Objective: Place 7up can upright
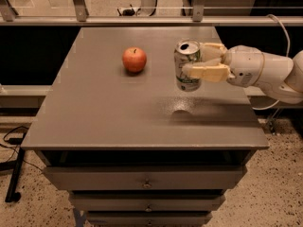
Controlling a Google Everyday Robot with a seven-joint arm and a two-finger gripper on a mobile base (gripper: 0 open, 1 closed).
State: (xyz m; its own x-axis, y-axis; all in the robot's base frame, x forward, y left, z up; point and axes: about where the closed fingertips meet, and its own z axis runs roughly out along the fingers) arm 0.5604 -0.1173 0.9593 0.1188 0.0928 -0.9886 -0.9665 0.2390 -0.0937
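Observation:
The 7up can [187, 65] is a silvery can with green markings and a silver pull-tab top. It is upright and held a little above the grey table [109, 117], right of centre. My gripper [201, 63] reaches in from the right on a white arm [265, 72]. Its cream fingers [208, 72] are shut on the can's sides. The can's shadow lies on the table just below it.
A red apple [134, 59] stands on the table to the left of the can, well apart from it. The table has drawers below its front edge [142, 145]. A metal railing [142, 19] runs behind the table. A cable [14, 136] lies on the floor at the left.

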